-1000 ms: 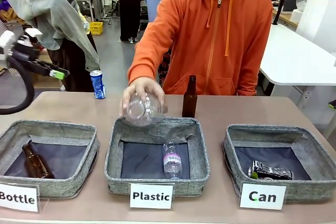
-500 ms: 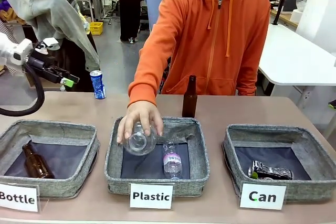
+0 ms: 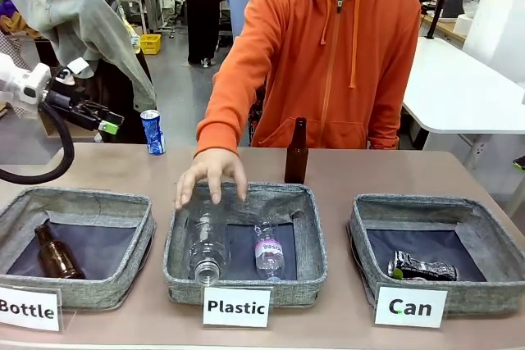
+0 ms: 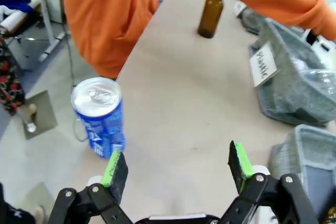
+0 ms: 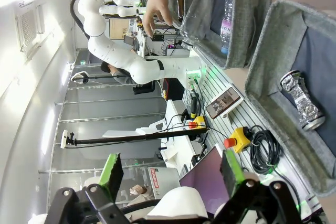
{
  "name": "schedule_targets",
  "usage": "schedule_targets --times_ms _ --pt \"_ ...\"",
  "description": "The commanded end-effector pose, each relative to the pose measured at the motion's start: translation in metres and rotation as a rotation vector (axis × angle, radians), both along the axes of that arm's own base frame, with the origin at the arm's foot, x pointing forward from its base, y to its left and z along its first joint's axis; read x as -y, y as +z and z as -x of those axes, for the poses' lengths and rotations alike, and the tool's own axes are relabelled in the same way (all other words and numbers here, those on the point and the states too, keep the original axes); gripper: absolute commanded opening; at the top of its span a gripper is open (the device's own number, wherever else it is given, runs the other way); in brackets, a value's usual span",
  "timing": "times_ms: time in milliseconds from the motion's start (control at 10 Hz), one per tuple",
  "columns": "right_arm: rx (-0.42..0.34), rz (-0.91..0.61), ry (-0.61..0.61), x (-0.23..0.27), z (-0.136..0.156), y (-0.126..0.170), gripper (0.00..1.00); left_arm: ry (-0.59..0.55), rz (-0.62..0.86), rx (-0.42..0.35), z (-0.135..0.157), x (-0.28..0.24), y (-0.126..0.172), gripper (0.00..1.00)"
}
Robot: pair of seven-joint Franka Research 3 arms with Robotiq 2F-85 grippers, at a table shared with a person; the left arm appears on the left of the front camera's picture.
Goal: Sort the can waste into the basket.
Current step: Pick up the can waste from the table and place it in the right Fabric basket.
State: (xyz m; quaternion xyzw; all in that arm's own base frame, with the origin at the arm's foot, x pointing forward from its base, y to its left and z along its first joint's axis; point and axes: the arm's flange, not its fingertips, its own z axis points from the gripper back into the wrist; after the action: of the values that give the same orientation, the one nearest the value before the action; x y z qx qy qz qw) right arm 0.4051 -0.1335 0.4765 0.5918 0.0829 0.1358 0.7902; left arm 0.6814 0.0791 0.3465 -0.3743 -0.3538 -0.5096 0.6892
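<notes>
Front view — hand (image 3: 212,176) abv Plastic bin (image 3: 317,247)

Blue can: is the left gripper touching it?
Apart. The front view shows a clear gap between the open left gripper and the blue can; the gripper hangs to the can's left.

A robotics lab.
A white robot arm (image 5: 122,62), an emergency-stop button (image 5: 237,138), coiled cables (image 5: 261,149) and white worktables (image 3: 463,88) stood about the room.
</notes>
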Motion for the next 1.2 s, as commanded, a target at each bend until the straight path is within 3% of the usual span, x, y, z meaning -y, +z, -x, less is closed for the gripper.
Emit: schedule_targets --times_ms 0,300,700,1100 --pt "0.023 0.002 0.001 -0.002 0.004 -0.002 1.00 0.017 -0.014 0.150 -0.017 0.000 -0.013 1.00" --pt "0.023 0.002 0.001 -0.002 0.004 -0.002 1.00 0.030 -0.045 0.274 -0.045 0.009 -0.036 1.00" --pt "0.023 0.002 0.001 -0.002 0.004 -0.002 1.00 0.109 0.016 0.214 -0.078 0.010 -0.057 1.00" --pt "0.023 0.002 0.001 -0.002 0.004 -0.002 1.00 0.049 0.044 0.170 -0.085 0.026 -0.068 1.00"
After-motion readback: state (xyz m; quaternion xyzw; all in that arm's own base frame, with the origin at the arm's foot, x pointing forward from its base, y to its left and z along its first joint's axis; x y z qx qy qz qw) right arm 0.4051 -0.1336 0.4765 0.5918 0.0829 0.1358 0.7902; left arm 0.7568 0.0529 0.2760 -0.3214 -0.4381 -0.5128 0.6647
